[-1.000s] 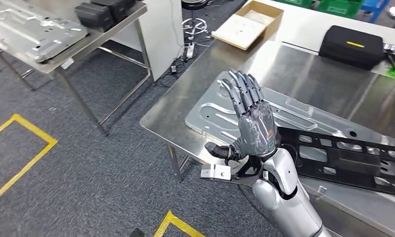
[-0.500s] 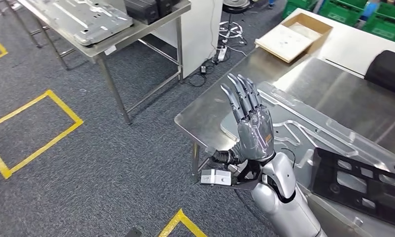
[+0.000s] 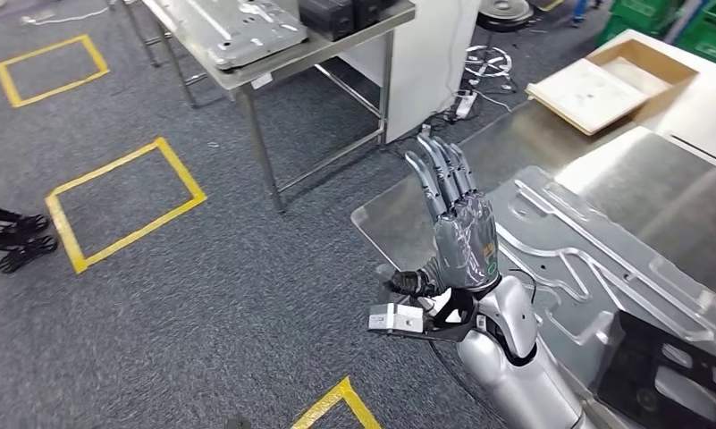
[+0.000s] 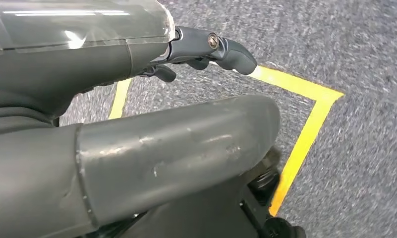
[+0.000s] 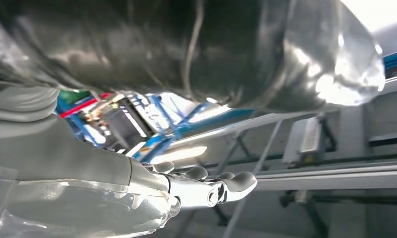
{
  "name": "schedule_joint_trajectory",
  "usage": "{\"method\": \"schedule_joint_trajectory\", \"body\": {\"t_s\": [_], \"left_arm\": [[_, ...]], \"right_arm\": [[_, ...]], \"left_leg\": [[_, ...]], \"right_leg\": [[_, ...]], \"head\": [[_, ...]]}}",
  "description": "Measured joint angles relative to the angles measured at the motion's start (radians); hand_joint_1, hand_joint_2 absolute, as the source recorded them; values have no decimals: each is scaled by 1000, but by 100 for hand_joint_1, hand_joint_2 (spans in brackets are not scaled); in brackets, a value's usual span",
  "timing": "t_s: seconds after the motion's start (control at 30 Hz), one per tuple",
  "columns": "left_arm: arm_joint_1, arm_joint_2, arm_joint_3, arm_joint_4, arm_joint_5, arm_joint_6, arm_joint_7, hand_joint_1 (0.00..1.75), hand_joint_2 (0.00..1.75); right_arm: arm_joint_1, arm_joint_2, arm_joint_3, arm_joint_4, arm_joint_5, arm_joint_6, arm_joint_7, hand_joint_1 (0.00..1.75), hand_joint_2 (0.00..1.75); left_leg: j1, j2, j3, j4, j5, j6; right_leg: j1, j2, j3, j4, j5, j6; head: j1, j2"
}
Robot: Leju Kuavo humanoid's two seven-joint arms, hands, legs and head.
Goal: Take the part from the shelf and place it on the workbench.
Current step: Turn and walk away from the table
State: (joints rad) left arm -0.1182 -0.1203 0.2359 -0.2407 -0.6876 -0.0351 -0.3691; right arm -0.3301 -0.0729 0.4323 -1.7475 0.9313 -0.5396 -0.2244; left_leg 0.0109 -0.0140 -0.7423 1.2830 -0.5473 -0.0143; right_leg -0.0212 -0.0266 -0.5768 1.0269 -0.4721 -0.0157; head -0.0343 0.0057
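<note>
The robot's right hand [image 3: 464,239] is raised upright on its silver arm [image 3: 515,371], fingers [image 3: 439,174] extended together, thumb [image 3: 409,282] jutting sideways, holding nothing. The left hand [image 4: 112,148] hangs low, fingers loosely apart, empty.

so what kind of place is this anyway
Most likely a factory floor or industrial workshop. Stainless steel workbenches carry large stamped sheet-metal panels, yellow tape rectangles mark zones on the grey carpet, and green plastic crates stand at the back.
</note>
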Motion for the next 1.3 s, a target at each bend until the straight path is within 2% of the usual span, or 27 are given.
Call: {"method": "schedule_joint_trajectory", "body": {"t_s": [0.03, 0.07, 0.13, 0.2, 0.23, 0.3, 0.37, 0.43, 0.47, 0.5, 0.53, 0.57, 0.6, 0.67, 0.7, 0.73, 0.8, 0.83, 0.87, 0.93, 1.0, 1.03, 1.07, 1.1, 1.17, 1.23, 1.3], "left_arm": [[1, 2, 0, 0, 0, 0, -1, 0, 0], [1, 4, 1, 0, 0, 0, -2, 0, 0], [-1, 9, 2, 0, 0, 0, -5, 0, 0], [-6, 11, 4, 0, 1, 0, -9, 0, 0], [-7, 12, 6, 0, 2, 0, -10, 0, 0], [-5, 13, 8, 0, 3, 0, -11, 0, 0], [-4, 13, 10, 0, 3, 0, -13, 0, 0], [-7, 13, 10, 0, 3, -2, -16, 0, 0], [-7, 13, 10, 0, 3, -3, -17, 0, 0], [-5, 13, 11, 0, 2, -4, -17, 0, 0], [-2, 13, 11, 0, 1, -4, -17, 0, 0], [2, 13, 12, 0, 1, -3, -17, 0, 0], [5, 13, 13, 0, 0, -1, -17, 0, 0], [8, 13, 15, 0, 1, 4, -16, 0, 0], [9, 13, 16, 0, 2, 7, -16, 0, 0], [10, 12, 16, 0, 3, 9, -15, 0, 0], [14, 13, 18, 0, 4, 13, -14, 0, 0], [16, 14, 19, 0, 4, 15, -13, 0, 0], [18, 14, 20, 0, 4, 15, -14, 0, 0], [16, 15, 23, 0, 5, 16, -14, 0, 0], [15, 15, 25, 0, 6, 17, -14, 0, 0], [16, 15, 26, 0, 6, 17, -14, 0, 0], [18, 16, 27, 0, 7, 18, -14, 0, 0], [19, 17, 29, 0, 7, 18, -14, 0, 0], [19, 19, 33, 0, 7, 18, -14, 0, 0], [16, 21, 35, 0, 7, 18, -15, 0, 0], [17, 23, 38, 0, 7, 18, -16, 0, 0]], "right_arm": [[-1, 0, 0, 1, -1, 1, -2, 0, 0], [-2, 0, 1, 2, -3, 2, -3, 0, 0], [-7, 0, 5, 2, -8, 5, -4, 0, 0], [-15, 1, 7, 3, -12, 7, -5, 0, 0], [-18, 1, 7, 3, -13, 7, -5, 0, 0], [-23, 2, 8, 3, -14, 8, -5, 0, 0], [-28, 2, 8, 4, -16, 8, -5, 0, 0], [-30, 2, 8, 7, -19, 11, -6, 0, 0], [-30, 2, 8, 9, -22, 14, -7, 0, 0], [-30, 2, 8, 12, -24, 16, -7, 0, 0], [-30, 2, 8, 15, -26, 18, -7, 0, 0], [-30, 2, 8, 17, -28, 19, -7, 0, 0], [-31, 2, 8, 18, -28, 19, -8, 0, 0], [-34, 1, 8, 19, -29, 20, -8, 0, 0], [-35, 2, 8, 19, -29, 20, -8, 0, 0], [-36, 2, 8, 19, -28, 21, -8, 0, 0], [-39, 2, 8, 19, -27, 23, -7, 0, 0], [-41, 2, 8, 19, -27, 23, -7, 0, 0], [-42, 3, 8, 18, -26, 23, -6, 0, 0], [-43, 5, 8, 17, -24, 23, -5, 0, 0], [-39, 6, 8, 16, -22, 22, -5, 0, 0], [-36, 6, 8, 16, -21, 22, -4, 0, 0], [-34, 6, 8, 16, -20, 22, -4, 0, 0], [-33, 6, 8, 16, -19, 21, -4, 0, 0], [-32, 6, 8, 16, -18, 20, -4, 0, 0], [-31, 6, 8, 14, -18, 19, -4, 0, 0], [-30, 6, 8, 11, -17, 18, -4, 0, 0]], "left_leg": [[1, 4, -3, 6, 8, -1], [2, 11, 13, -26, 33, -1], [-1, 45, 83, -157, 93, 4], [-9, 73, 128, -244, 116, 17], [-14, 74, 132, -256, 114, 23], [-13, 51, 132, -262, 118, 37], [-8, 31, 136, -271, 123, 50], [-6, 12, 138, -274, 125, 59], [-7, 1, 138, -274, 125, 62], [-7, -11, 138, -272, 124, 63], [-8, -24, 138, -270, 124, 63], [-8, -38, 138, -268, 123, 63], [-8, -52, 139, -265, 122, 62], [-8, -79, 136, -260, 119, 57], [-7, -90, 132, -258, 119, 52], [-5, -101, 128, -257, 119, 46], [0, -117, 125, -260, 121, 32], [-1, -104, 123, -255, 118, 26], [-2, -80, 116, -237, 106, 20], [-1, -20, 72, -144, 55, 7], [5, 0, 11, -27, 10, -4], [8, 4, -3, -3, 10, -9], [10, 8, 2, -14, 29, -12], [12, 16, 25, -62, 61, -14], [8, 54, 88, -186, 111, -11], [1, 72, 114, -243, 120, 6], [-2, 51, 113, -246, 121, 25]], "right_leg": [[0, -14, 1, 0, -2, 0], [0, -27, 3, 1, -4, 2], [2, -50, 10, 2, -10, 7], [7, -68, 16, 2, -16, 16], [10, -77, 18, 1, -18, 21], [9, -88, 23, -1, -22, 32], [5, -51, 12, 32, -48, 42], [2, 1, -42, 140, -104, 46], [1, 13, -77, 205, -130, 47], [1, 19, -104, 253, -140, 47], [1, 21, -118, 268, -132, 47], [1, 24, -114, 248, -105, 45], [1, 32, -93, 193, -64, 42], [-1, 75, -43, 68, -5, 32], [0, 92, -27, 29, 8, 29], [1, 102, -21, 14, 6, 27], [3, 84, -14, 4, 7, 21], [1, 72, -8, -3, 9, 17], [-2, 59, -2, -9, 10, 12], [-2, 33, 8, -15, 10, 4], [0, 5, 9, -13, 5, 1], [0, -9, 10, -12, 2, 1], [-1, -22, 11, -9, -1, 3], [-2, -33, 13, -6, -6, 5], [0, -54, 17, 2, -16, 14], [6, -70, 20, 5, -23, 26], [9, -87, 25, 1, -26, 36]], "head": [[0, 0], [0, 0], [0, 0], [0, 0], [1, 0], [1, 0], [1, 0], [1, 0], [2, 0], [1, 0], [1, 0], [1, 0], [1, 0], [1, 0], [1, 0], [1, 0], [1, 0], [1, 0], [0, 0], [-3, 0], [-3, 0], [-3, 0], [-3, 0], [-3, 0], [-3, 0], [-3, 0], [-2, 0]]}}
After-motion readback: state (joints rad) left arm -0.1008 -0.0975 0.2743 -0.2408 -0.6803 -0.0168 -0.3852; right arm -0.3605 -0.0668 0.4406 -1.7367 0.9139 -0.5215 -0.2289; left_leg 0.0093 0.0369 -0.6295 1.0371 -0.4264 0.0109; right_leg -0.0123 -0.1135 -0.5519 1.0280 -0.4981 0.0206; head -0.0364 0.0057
